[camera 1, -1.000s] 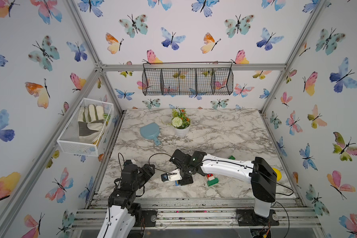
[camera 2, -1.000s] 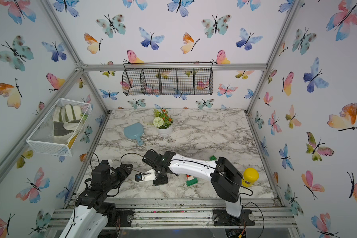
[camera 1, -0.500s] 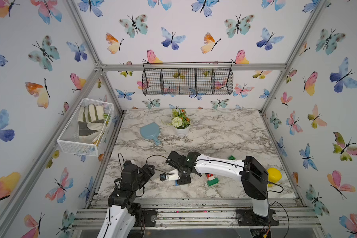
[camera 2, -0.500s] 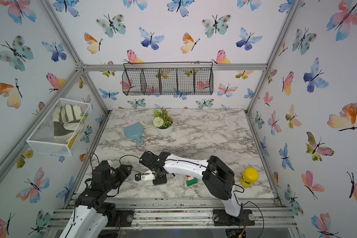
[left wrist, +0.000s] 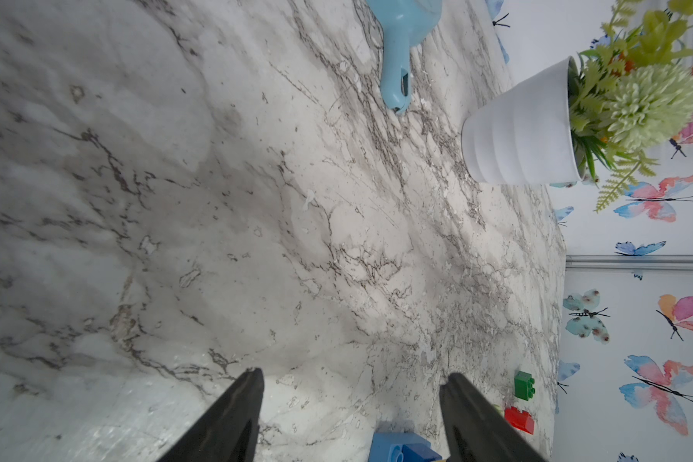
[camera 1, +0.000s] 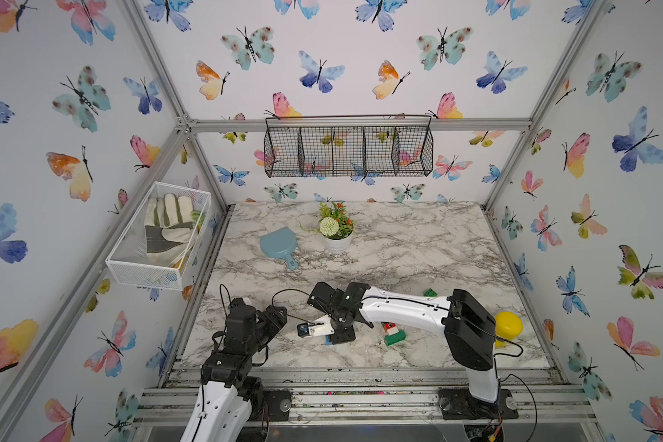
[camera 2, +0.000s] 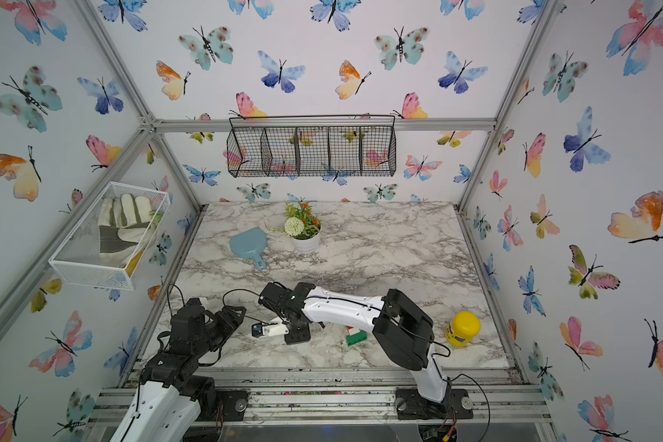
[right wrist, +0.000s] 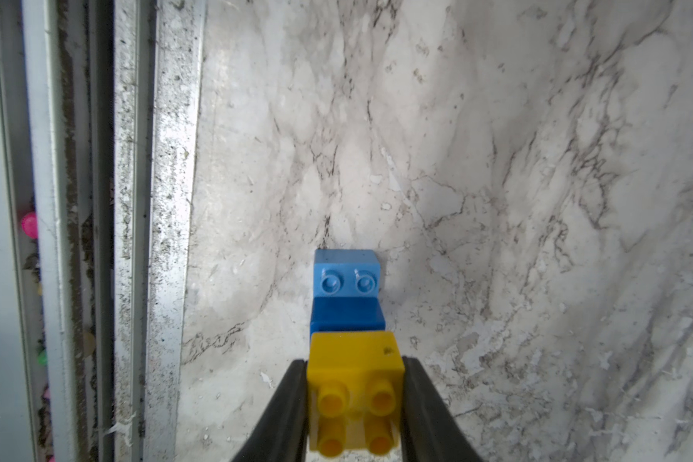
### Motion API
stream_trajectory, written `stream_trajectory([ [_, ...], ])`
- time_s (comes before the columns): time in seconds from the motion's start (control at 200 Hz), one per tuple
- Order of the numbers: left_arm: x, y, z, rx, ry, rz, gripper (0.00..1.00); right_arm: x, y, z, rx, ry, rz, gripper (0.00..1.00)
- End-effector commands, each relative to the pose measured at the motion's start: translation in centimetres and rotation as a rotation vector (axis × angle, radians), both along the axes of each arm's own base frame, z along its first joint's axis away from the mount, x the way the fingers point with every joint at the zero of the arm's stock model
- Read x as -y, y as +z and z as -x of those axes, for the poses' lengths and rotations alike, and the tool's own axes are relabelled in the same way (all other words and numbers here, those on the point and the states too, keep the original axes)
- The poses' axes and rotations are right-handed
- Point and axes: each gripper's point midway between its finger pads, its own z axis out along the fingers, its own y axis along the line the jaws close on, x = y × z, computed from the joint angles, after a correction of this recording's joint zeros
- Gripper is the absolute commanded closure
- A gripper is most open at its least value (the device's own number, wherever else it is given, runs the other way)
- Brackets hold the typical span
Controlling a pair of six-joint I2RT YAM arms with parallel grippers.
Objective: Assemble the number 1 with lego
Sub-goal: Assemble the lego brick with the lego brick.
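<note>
- Lego bricks of glossy moulded plastic lie toward the front of the marbled surface (right wrist: 497,160), near the metal rail (right wrist: 169,200).
- Yellow brick (right wrist: 355,394): square, with four round studs facing the right wrist camera and a small dark speck on one smooth side.
- Right gripper (right wrist: 353,366): its black, tapered jaws are closed narrowly on two opposite sides of the yellow brick.
- Blue brick (right wrist: 347,288): boxy, resting on the surface just beyond the yellow one. It shows a lit face with two ringed studs and a darker face below that. Its long axis runs in line with the gripper. I cannot tell whether it touches the yellow brick.
- Left gripper (left wrist: 353,376): jaws spread wide, nothing between them. A corner of the blue brick (left wrist: 401,448) shows just beside one finger.
- Green brick (left wrist: 524,385) and red brick (left wrist: 519,419): both small and studded, lying near each other and well apart from the blue one.
- In a top view, a cluster (camera 1: 394,333) of red, white and green pieces lies under the right arm.
- Jar (camera 2: 463,328): yellow domed lid. Its label is too small to read.
</note>
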Motion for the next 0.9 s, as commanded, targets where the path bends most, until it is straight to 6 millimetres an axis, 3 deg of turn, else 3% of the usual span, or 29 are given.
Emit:
stream_trajectory([
  [0.0, -0.3, 0.1, 0.0, 0.005, 0.007, -0.008, 0.25, 0.9, -1.4, 0.7, -0.029, 0.005, 0.059, 0.84],
  [0.295, -0.2, 0.1, 0.0, 0.005, 0.004, -0.010, 0.25, 1.9, -3.4, 1.3, -0.060, 0.012, 0.110, 0.85],
  [0.506, -0.3, 0.2, 0.0, 0.006, 0.005, -0.011, 0.25, 2.2, -3.3, 1.6, -0.066, 0.007, 0.103, 0.87],
  [0.891, -0.3, 0.5, 0.0, 0.008, -0.001, -0.017, 0.25, 3.3, -5.2, 2.1, -0.102, -0.015, 0.088, 0.87],
])
